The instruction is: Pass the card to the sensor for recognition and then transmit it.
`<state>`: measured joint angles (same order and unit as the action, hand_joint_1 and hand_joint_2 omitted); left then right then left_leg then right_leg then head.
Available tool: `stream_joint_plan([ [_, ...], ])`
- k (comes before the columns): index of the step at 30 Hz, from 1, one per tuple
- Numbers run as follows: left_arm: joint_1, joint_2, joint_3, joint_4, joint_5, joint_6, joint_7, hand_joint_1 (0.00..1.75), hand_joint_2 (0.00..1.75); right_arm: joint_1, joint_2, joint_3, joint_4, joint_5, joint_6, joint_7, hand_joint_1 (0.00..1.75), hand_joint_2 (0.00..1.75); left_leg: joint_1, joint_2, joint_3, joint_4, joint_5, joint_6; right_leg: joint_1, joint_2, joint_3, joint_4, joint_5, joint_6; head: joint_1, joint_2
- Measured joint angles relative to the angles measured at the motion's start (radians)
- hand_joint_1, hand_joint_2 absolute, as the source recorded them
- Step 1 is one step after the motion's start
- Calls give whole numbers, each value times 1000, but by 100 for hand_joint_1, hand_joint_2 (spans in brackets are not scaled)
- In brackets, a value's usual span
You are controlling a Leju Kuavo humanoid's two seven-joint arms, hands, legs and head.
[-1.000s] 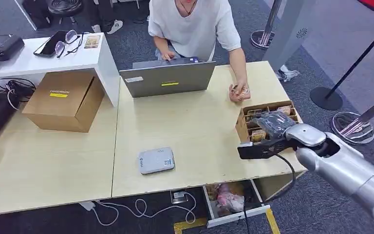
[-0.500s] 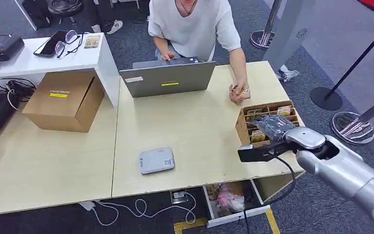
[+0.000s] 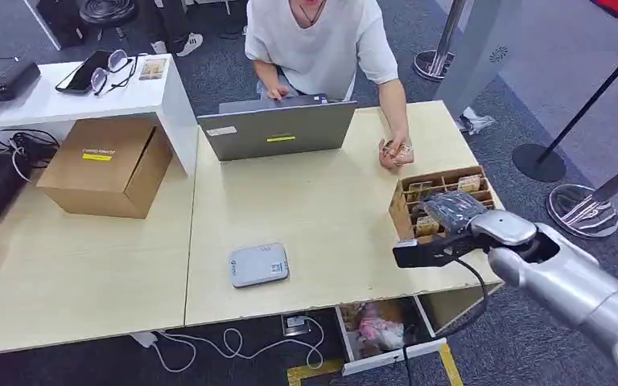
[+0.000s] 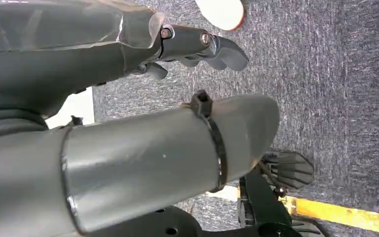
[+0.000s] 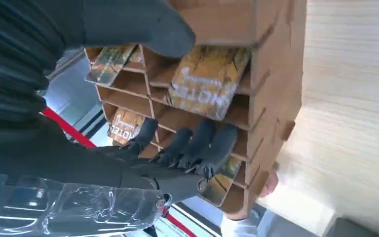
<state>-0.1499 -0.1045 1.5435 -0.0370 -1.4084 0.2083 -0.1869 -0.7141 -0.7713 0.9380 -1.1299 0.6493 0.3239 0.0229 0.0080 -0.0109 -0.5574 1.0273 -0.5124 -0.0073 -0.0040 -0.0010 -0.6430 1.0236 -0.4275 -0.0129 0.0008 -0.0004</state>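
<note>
A brown cardboard card box [image 3: 400, 211] with several compartments stands at the table's right edge. My right hand [image 3: 452, 207] hovers over its near compartments. In the right wrist view, the thumb [image 5: 143, 29] and the dark fingers [image 5: 192, 148] are spread over the box [image 5: 276, 74], on either side of a yellow-brown card [image 5: 208, 81] that stands in its slot. Nothing is pinched. The grey flat sensor [image 3: 258, 264] lies near the table's front edge, well to the left of this hand. My left hand [image 4: 197, 44] hangs above the carpet, holding nothing.
A person sits behind the grey laptop [image 3: 278, 129], one hand [image 3: 394, 153] resting on the table just beyond the card box. A closed cardboard carton [image 3: 106, 165] sits at the left. An open drawer [image 3: 382, 330] juts out below the table's front edge.
My right hand has sunk slightly lower over the card box. The sensor, laptop and person have stayed put.
</note>
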Motion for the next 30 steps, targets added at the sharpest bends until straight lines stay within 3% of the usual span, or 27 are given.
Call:
stream_joint_plan([
  [8,-4,0,0,0,2,0,6,0,0,-13,14,6,17,1,-1,-6,131,175,0,0,0,0,0,0,0,0,0,0,0,0,0,0],
  [12,-6,0,1,0,2,1,6,0,0,-14,16,12,26,-1,-1,-10,115,175,0,0,0,0,0,0,0,0,0,0,0,0,0,0],
  [14,-8,0,1,0,3,2,6,0,0,-14,17,14,28,-1,-1,-10,120,175,0,0,0,0,0,0,0,0,0,0,0,0,1,0],
  [16,-9,0,1,0,4,2,6,0,0,-14,17,16,31,-2,-1,-10,106,175,0,0,0,0,0,0,0,0,0,0,0,0,0,0],
  [17,-9,0,1,0,4,2,6,0,0,-14,17,17,32,-3,-1,-10,108,175,0,0,0,0,0,0,0,0,0,0,0,0,0,0],
  [18,-9,0,1,0,4,2,6,0,0,-14,17,19,32,-3,-1,-10,119,175,0,0,0,0,0,0,0,0,0,0,0,0,0,0],
  [20,-10,0,1,0,4,2,6,0,0,-14,17,22,34,-4,-1,-10,120,175,0,0,0,0,0,0,0,0,0,0,0,0,0,0],
  [21,-10,0,2,0,4,2,6,0,0,-14,17,23,34,-6,-1,-10,145,175,0,0,0,0,0,0,0,0,0,0,0,0,0,0],
  [26,-10,0,3,0,4,2,6,0,0,-14,17,25,34,-10,-1,-9,145,175,0,0,0,0,0,0,0,0,0,0,0,0,0,0],
  [27,-10,0,3,0,4,2,6,0,0,-14,17,25,34,-11,-1,-9,171,175,0,0,0,0,0,0,0,0,0,0,0,0,0,0],
  [30,-10,0,3,0,4,2,4,0,0,-14,17,25,34,-11,-2,-9,175,175,0,0,0,0,0,0,0,0,0,0,0,0,0,0],
])
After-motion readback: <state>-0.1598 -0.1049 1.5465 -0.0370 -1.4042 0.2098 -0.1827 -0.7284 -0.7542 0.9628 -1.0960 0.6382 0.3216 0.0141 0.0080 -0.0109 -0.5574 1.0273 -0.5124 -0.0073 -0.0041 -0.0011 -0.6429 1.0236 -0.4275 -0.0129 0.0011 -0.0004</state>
